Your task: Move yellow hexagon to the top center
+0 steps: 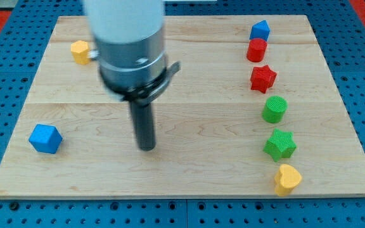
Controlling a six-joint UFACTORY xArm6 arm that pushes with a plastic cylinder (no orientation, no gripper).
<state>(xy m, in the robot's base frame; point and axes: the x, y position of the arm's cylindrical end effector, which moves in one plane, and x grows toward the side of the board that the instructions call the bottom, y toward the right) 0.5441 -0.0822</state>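
The yellow hexagon (80, 51) lies near the view's top left of the wooden board (189, 177), partly next to the arm's grey body. My tip (146, 148) rests on the board at centre left, well below and to the right of the yellow hexagon, not touching any block. A blue block (45, 138) lies at the left, far from the tip.
Down the view's right side runs a column of blocks: a blue block (260, 30), a red cylinder (256, 50), a red star (263, 78), a green cylinder (274, 109), a green star (280, 144) and a yellow heart (288, 178).
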